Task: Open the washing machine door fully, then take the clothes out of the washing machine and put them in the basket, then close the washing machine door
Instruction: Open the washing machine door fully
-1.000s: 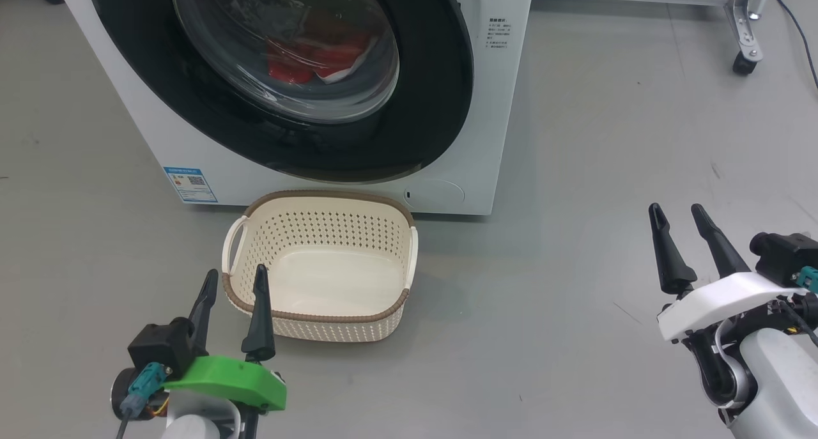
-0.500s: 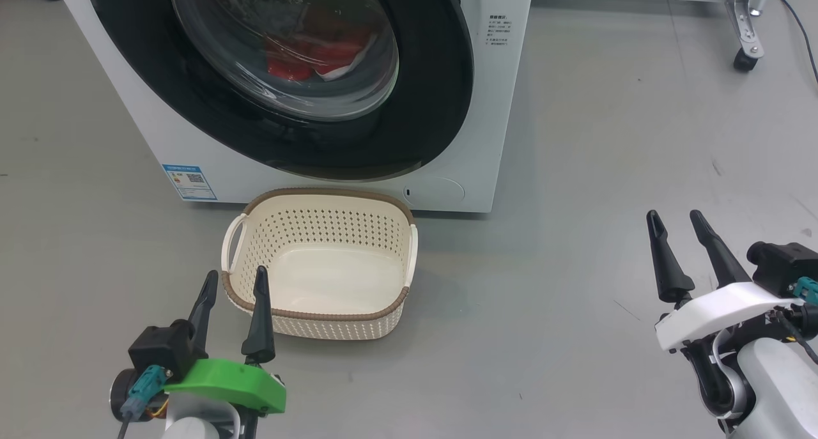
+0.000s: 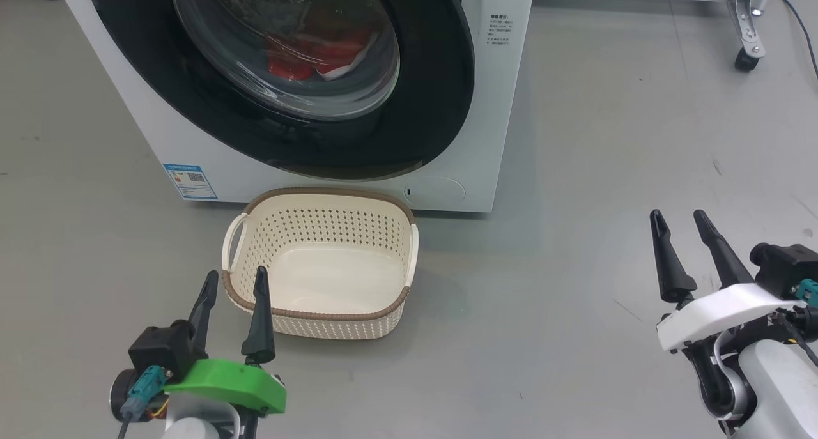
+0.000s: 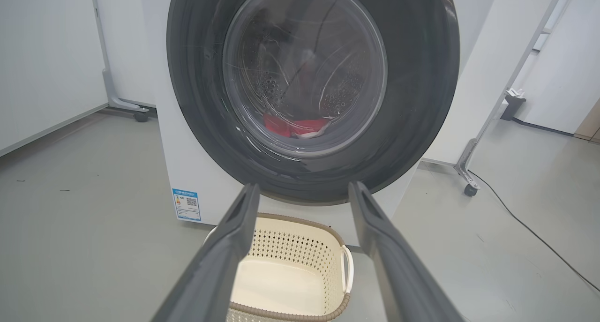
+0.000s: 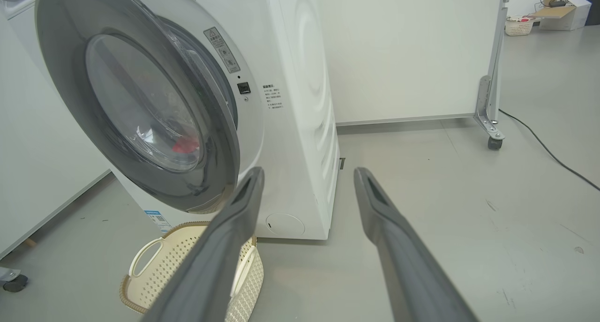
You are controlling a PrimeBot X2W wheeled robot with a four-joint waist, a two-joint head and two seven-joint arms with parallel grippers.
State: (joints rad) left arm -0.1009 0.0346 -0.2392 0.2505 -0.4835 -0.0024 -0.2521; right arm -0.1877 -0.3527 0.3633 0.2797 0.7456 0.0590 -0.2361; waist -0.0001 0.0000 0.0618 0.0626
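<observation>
The washing machine door (image 3: 441, 75) slightly ajar, jaws of both arms released.
Red clothes (image 3: 313, 59) lie behind its glass inside the washing machine (image 3: 505, 107); the basket (image 3: 319, 193) sits on the floor (image 3: 562, 311) at the door's 6 o'clock. The left gripper (image 3: 235, 273) hovers at the basket's 7 o'clock, the right gripper (image 3: 677, 214) well apart at 4 o'clock.

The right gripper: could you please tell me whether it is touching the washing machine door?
Apart. The head view shows the right gripper, jaws open, with a stretch of grey floor between it and the washing machine door.
</observation>
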